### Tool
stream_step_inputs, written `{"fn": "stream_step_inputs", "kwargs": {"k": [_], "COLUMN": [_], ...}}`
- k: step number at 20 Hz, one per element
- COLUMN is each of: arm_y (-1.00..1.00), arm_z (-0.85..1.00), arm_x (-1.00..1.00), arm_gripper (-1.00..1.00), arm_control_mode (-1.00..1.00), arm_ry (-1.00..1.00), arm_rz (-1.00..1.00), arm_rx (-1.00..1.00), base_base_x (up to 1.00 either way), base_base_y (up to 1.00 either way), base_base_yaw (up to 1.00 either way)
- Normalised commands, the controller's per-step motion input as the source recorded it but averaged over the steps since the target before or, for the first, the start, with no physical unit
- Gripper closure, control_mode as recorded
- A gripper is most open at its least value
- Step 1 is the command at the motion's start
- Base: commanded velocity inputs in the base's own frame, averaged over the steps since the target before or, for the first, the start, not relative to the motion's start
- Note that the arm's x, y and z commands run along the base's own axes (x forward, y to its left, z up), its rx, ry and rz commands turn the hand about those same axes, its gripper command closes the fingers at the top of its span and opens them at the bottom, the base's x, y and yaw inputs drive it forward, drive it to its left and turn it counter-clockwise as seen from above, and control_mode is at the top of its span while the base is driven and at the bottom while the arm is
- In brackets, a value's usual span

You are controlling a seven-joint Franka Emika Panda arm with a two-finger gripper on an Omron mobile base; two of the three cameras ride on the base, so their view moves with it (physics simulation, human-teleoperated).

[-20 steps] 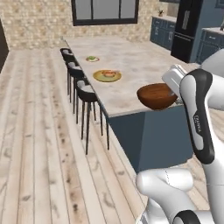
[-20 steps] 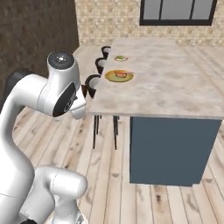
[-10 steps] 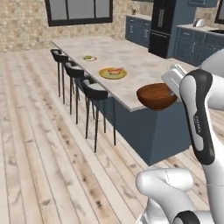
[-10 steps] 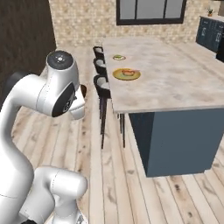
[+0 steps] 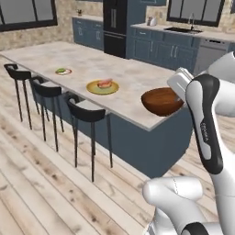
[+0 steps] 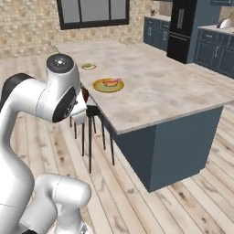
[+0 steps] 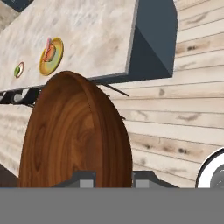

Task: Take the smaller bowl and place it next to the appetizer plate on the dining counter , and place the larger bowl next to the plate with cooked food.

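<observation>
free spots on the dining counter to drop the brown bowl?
The dining counter is bare across its near end and window side. Room also lies between the appetizer plate and the plate with cooked food. Both crowd the stool edge. The gripper holds the smaller bowl.

hidden: far rim of smaller bowl (image 5: 161, 101) behind the arm's white hand, gripper's hold on it unseen | cut off: dining counter (image 5: 87, 69) far end beyond appetizer plate (image 5: 63, 71) | too small: green piece on that plate, kind unclear

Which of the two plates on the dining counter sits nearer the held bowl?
The plate with cooked food, larger and yellow; the appetizer plate, small and red-rimmed, lies farther from the smaller bowl.
</observation>
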Motion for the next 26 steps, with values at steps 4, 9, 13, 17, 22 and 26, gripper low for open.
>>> {"fn": "stream_step_inputs", "kwargs": {"k": [4,9,13,17,22,26], "arm_y": [0.00,0.00,0.00,0.00,0.00,0.00], "arm_z": [0.00,0.00,0.00,0.00,0.00,0.00], "arm_x": [0.00,0.00,0.00,0.00,0.00,0.00], "arm_gripper": [1.00,1.00,1.00,1.00,1.00,1.00], "arm_control_mode": [1.00,1.00,1.00,1.00,1.00,1.00], "arm_ry": [0.00,0.00,0.00,0.00,0.00,0.00], "arm_rz": [0.00,0.00,0.00,0.00,0.00,0.00], "arm_rx": [0.00,0.00,0.00,0.00,0.00,0.00], "base_base_x": [0.52,0.17,0.00,0.00,0.00,0.00], "base_base_y": [1.00,1.00,1.00,1.00,1.00,1.00], "base_base_yaw": [-0.48,-0.43,-0.41,-0.41,-0.36,-0.33]}}
